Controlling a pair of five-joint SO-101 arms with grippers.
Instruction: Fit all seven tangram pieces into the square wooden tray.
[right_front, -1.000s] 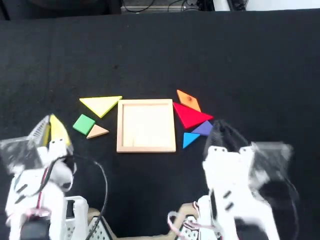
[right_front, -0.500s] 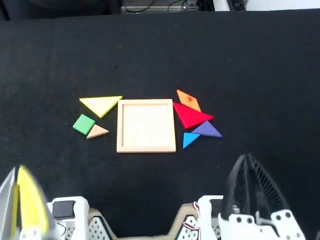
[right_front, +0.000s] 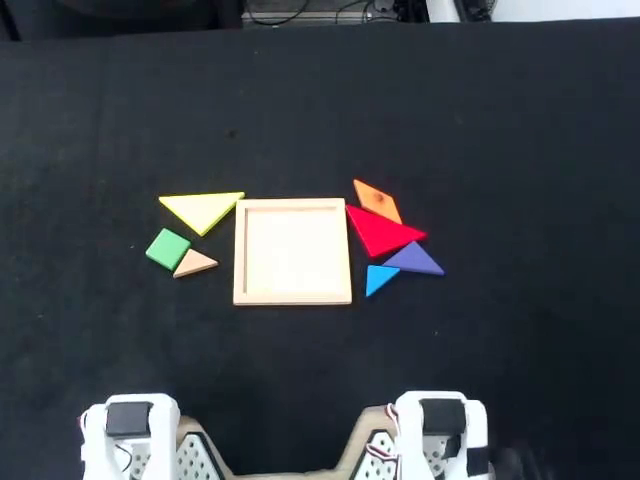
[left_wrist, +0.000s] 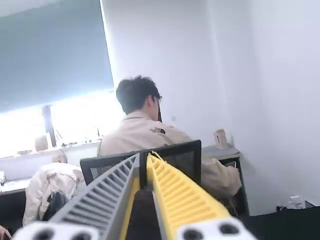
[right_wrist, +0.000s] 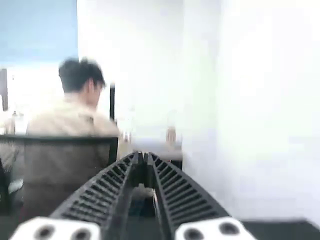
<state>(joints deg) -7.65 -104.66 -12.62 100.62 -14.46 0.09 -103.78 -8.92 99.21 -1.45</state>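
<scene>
**High view: tray bare, all seven pieces crowd its two sides**

The square wooden tray (right_front: 292, 297) lies near the middle of the black table (right_front: 500, 150), with nothing inside it.

- **Toward the left edge:** the yellow triangle (right_front: 203, 208) has its tip touching the tray's far-left corner. The green square (right_front: 167, 248) and the tan triangle (right_front: 194, 264) lie just beside each other.
- **Toward the right edge:** the red triangle (right_front: 380, 232) lies against the tray's rim. The orange parallelogram (right_front: 377, 199), purple triangle (right_front: 414, 260) and blue triangle (right_front: 378, 278) are packed close around it.

The left gripper (left_wrist: 143, 159) and right gripper (right_wrist: 144, 158) are both raised and point out into the room. Each has its fingers pressed together on nothing.

The right-hand cluster looks the riskiest. Fingers coming down on the red piece would probably shove the orange or purple one, or jam against the rim. The pieces are thin and flat, so a pinch could slip and skid one across the cloth. Lifting the yellow triangle carelessly may also nudge the tray.

There is wide open room toward the far edge and both side edges, and a clear strip between the tray and the arm bases (right_front: 130, 420) at the near edge. Pieces could be dragged apart there.
</scene>
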